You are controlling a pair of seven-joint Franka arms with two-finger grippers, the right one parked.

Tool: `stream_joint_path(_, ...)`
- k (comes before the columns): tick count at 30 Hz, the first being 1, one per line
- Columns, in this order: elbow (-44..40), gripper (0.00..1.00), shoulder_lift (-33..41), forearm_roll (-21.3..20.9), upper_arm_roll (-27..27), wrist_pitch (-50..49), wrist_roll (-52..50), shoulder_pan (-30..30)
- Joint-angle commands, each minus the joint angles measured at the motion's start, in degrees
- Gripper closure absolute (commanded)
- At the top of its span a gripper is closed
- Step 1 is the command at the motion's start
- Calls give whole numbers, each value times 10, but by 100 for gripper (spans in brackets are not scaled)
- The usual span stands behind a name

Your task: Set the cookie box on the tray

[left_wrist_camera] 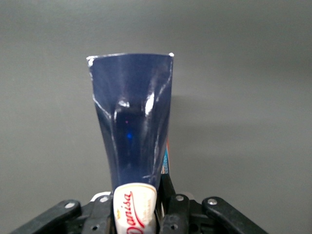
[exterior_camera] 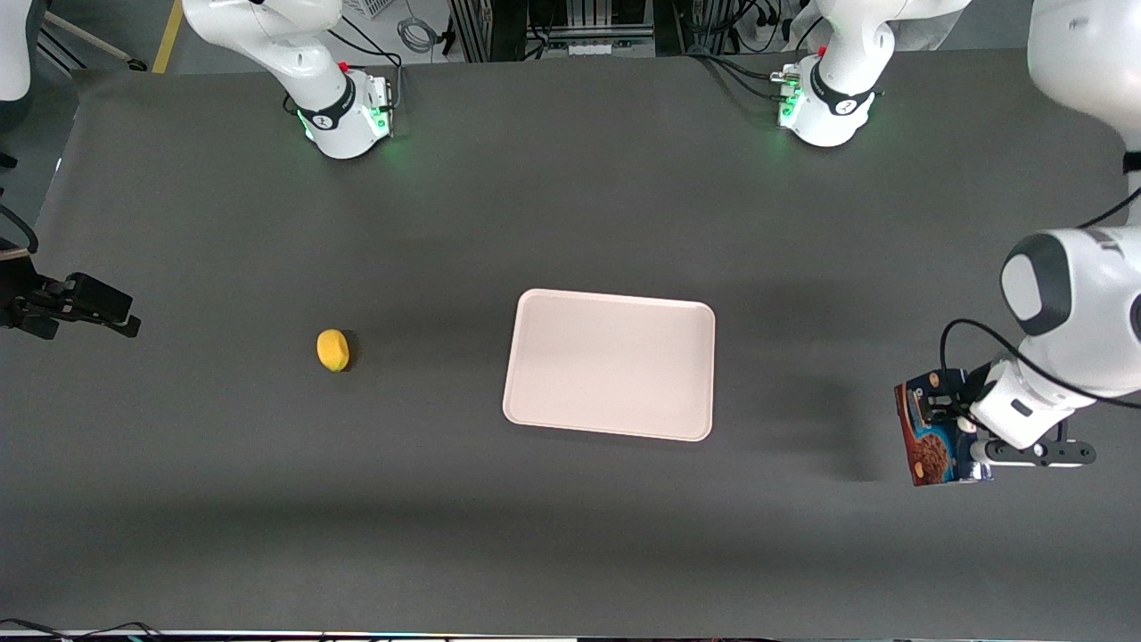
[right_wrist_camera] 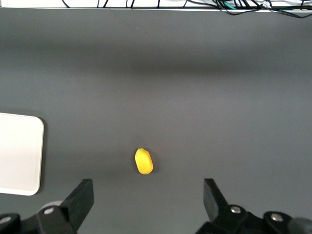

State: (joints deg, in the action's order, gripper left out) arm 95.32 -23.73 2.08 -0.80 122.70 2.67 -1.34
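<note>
The cookie box (exterior_camera: 931, 432) is held clamped in the gripper (exterior_camera: 958, 423), its dark-blue panel visibly dented by the squeeze, well apart from the tray (exterior_camera: 610, 364) toward the working arm's end of the table. It appears lifted for carrying. A yellow lump (exterior_camera: 332, 349) is left toward the parked arm's end.
</note>
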Motion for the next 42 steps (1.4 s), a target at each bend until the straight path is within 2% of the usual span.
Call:
stream_joint_path(1, 12, 83, 61, 7, 10, -50, -29, 37)
stream_joint_path(7, 11, 86, 98, 7, -6, -95, -86, 66)
stream_joint_path(15, 9, 86, 121, -1, -96, -118, -248, 81)
stream_joint_path(22, 9, 86, 121, -5, -155, -116, -279, 83)
stream_joint_path(27, 14, 86, 99, -63, -186, -108, -309, 92)
stream_joint_path(36, 35, 86, 34, -74, -199, -40, -385, 120)
stream_joint_path(42, 40, 85, -11, -129, -205, 11, -416, 137)
